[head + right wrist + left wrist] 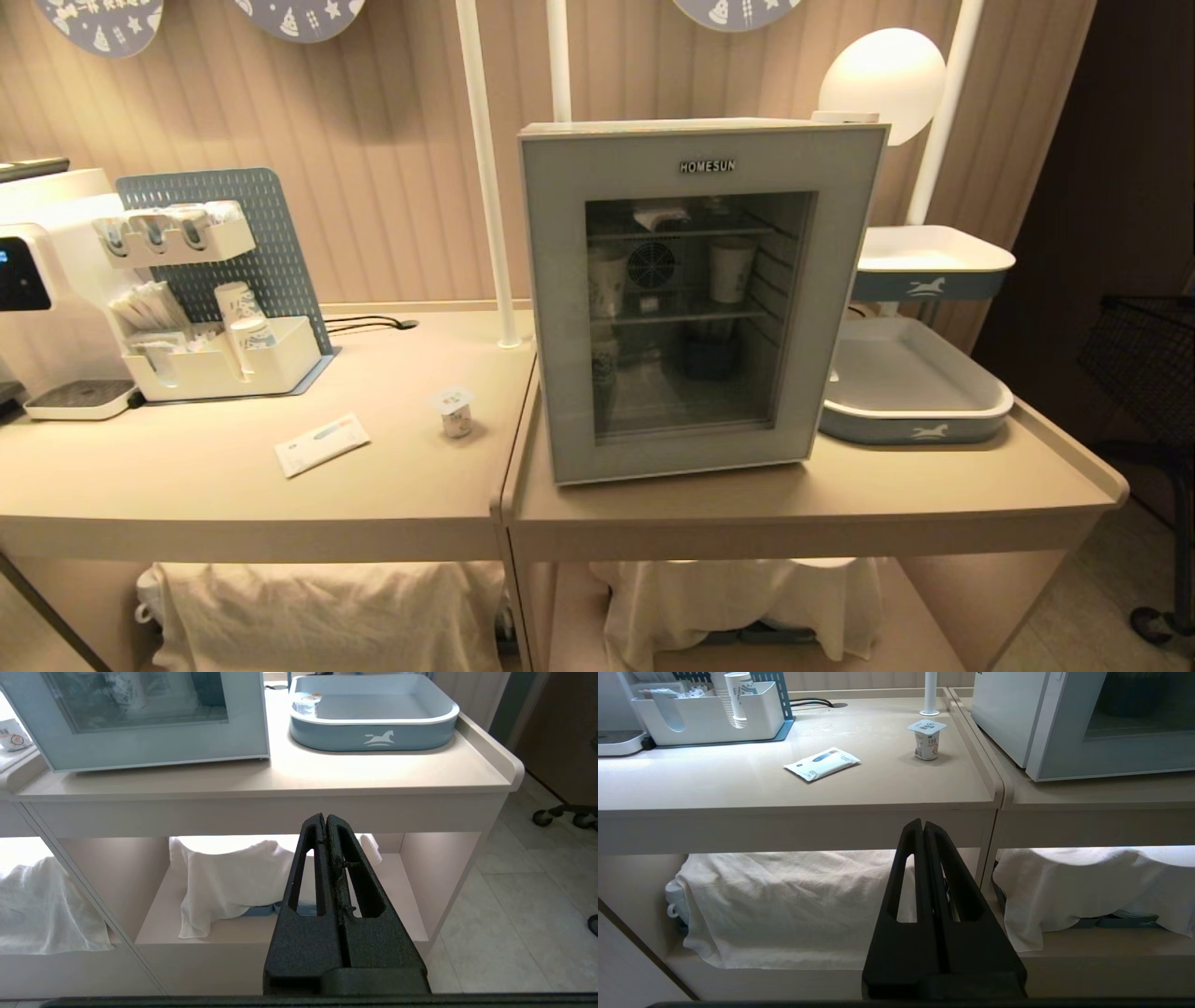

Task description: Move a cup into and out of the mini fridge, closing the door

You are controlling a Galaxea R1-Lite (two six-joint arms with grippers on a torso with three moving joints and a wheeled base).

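On counter left of mini fridge (700, 299): cup (454, 411) upright; door (695, 448) closed; both end effectors clenched, empty, below counter.

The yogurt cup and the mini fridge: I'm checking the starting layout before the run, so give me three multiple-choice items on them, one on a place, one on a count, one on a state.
1. Where is the cup?
A. on the counter, left of the mini fridge
B. on a fridge shelf
C. in the blue tray

2. How many flat white packets lie on the counter near the cup?
A. none
B. one
C. three

3. How is the door?
A. wide open
B. removed
C. shut

Answers:
1. A, it stands on the counter apart from the fridge.
2. B, a single white packet lies to its left.
3. C, the glass panel sits flush on the fridge front.

The left gripper and right gripper hang shut below the counter edge.
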